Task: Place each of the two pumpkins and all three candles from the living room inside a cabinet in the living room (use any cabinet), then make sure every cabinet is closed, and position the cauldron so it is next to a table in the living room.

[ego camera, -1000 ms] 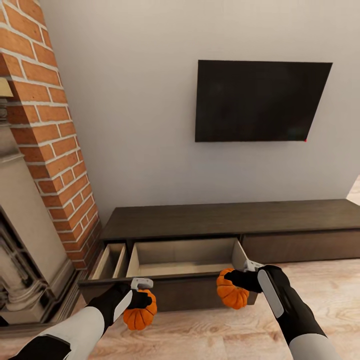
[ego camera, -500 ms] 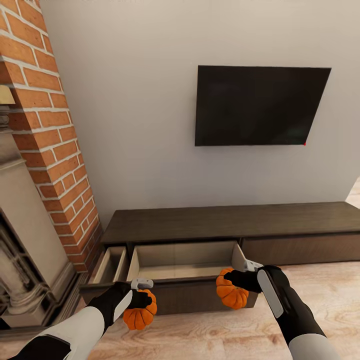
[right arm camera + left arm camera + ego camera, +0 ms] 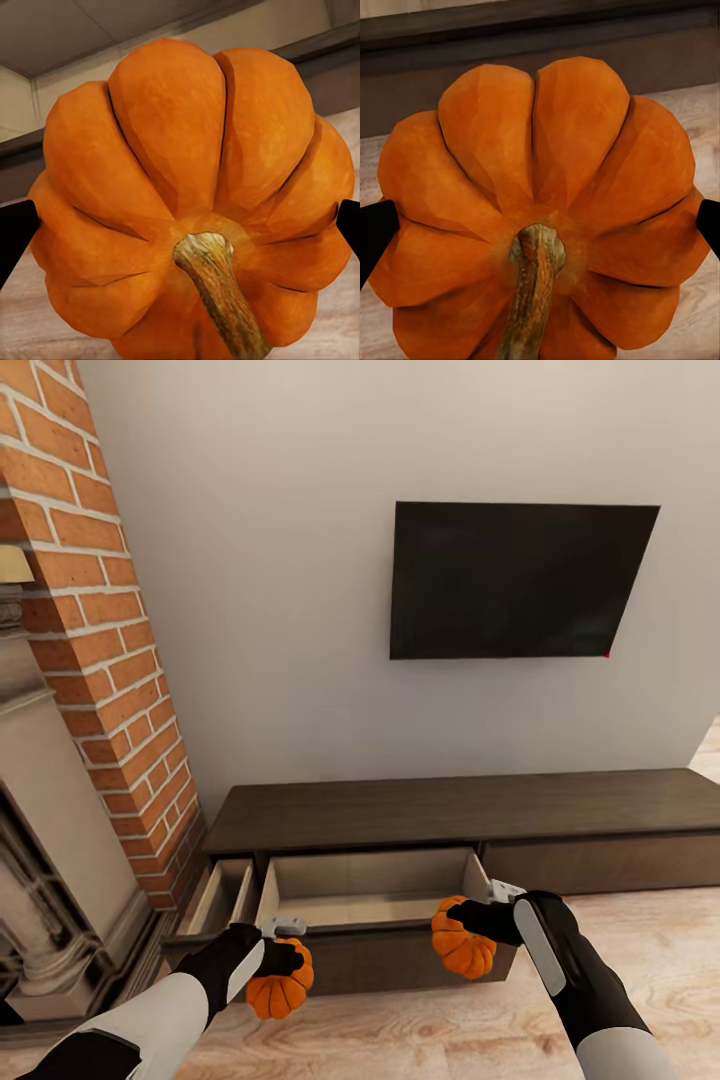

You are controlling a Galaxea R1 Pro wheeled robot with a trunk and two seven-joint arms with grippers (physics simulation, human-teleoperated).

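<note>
My left gripper (image 3: 285,972) is shut on one orange ribbed pumpkin (image 3: 278,985), held low over the floor just in front of the cabinet (image 3: 450,810). The right gripper (image 3: 462,930) is shut on the other pumpkin (image 3: 465,948), in front of the right corner of the open drawer (image 3: 365,895). That wide drawer is pulled out, showing a pale interior with nothing visible in it. In the wrist views each pumpkin (image 3: 540,202) (image 3: 195,195) sits between black fingertips (image 3: 375,232) (image 3: 15,229), stem toward the camera. Candles and cauldron are out of view.
A narrower drawer (image 3: 222,895) at the cabinet's left end also stands open. A brick chimney (image 3: 90,640) and stone fireplace (image 3: 50,880) rise at the left. A black TV (image 3: 515,580) hangs on the wall. Pale wood floor (image 3: 650,930) lies at the right.
The whole picture has slid downward, so the camera has tilted up or risen slightly. Both grippers still hold their pumpkins in about the same places before the open drawer.
</note>
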